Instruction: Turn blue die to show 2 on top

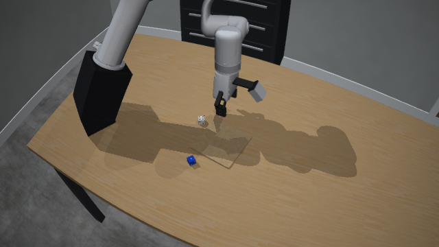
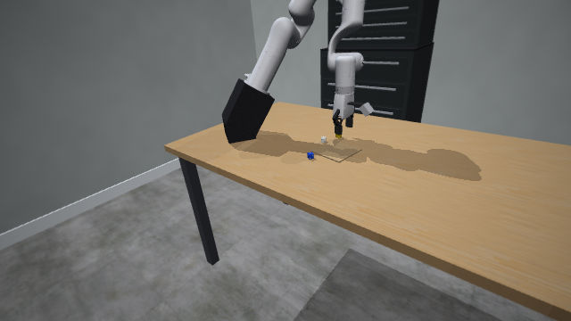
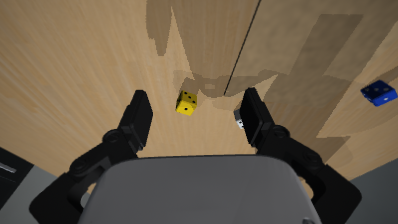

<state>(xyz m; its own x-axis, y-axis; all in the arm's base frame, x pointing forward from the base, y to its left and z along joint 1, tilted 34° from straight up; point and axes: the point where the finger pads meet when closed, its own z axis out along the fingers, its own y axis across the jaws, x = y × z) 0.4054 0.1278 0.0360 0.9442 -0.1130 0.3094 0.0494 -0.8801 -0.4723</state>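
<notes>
The blue die (image 1: 191, 160) lies on the bare table, just off the near left edge of the thin see-through mat (image 1: 223, 144). It also shows in the exterior view (image 2: 310, 155) and at the right edge of the wrist view (image 3: 379, 93). My gripper (image 1: 220, 111) is open and empty, hanging low over the table beyond the mat's far corner. In the wrist view, a yellow die (image 3: 186, 103) lies on the table between my fingers. A white die (image 1: 201, 119) sits beside the gripper, and my right finger half hides it in the wrist view (image 3: 239, 119).
A large black block (image 1: 99, 92) on a second white arm hangs over the table's left end. A dark drawer cabinet (image 1: 236, 24) stands behind the table. The table's front edge runs well away from the blue die.
</notes>
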